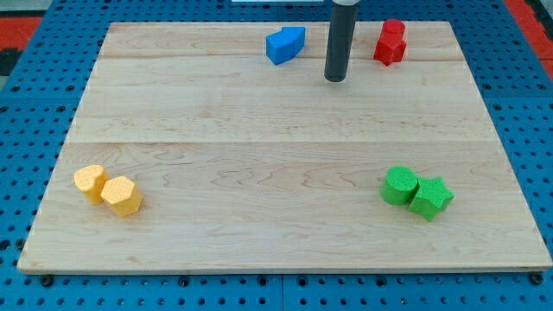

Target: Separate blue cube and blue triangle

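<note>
Two blue blocks, apparently blue cube [279, 47] touching blue triangle [296, 36], upper centre | my tip [335, 79], a bare gripperless rod, just right | risk: sideways push moves both together.

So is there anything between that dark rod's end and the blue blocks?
No. In the camera view, only bare wood separates my tip from the touching blue blocks, which lie toward the view's left.
</note>
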